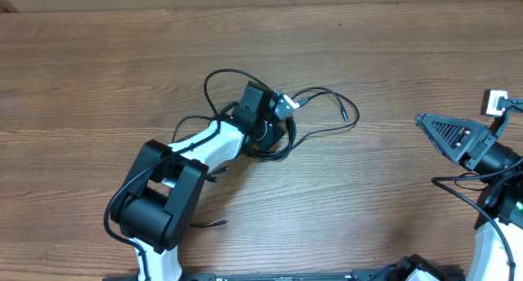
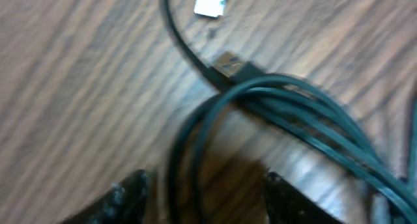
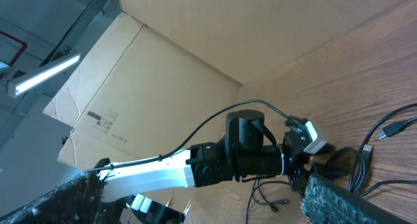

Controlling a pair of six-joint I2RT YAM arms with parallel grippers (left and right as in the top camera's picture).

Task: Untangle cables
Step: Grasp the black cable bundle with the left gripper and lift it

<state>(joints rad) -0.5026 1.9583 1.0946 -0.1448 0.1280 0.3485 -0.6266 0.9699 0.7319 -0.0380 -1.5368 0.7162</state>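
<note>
the cables [image 2: 306, 113] lie in a looped black tangle mid-table [image 1: 98, 69], loose ends running right. the left gripper [image 2: 208, 198] sits over the loops, jaws apart, strands between them, unpinched. the right gripper [image 1: 425, 122] gapes wide, empty, well apart.

You have thin black cables [image 1: 284, 144] coiled together in loops mid-table [image 1: 98, 69], loose strands trailing right. Close up, the coil [image 2: 300, 113] lies flat near a silver-tipped plug [image 2: 210, 2].
</note>
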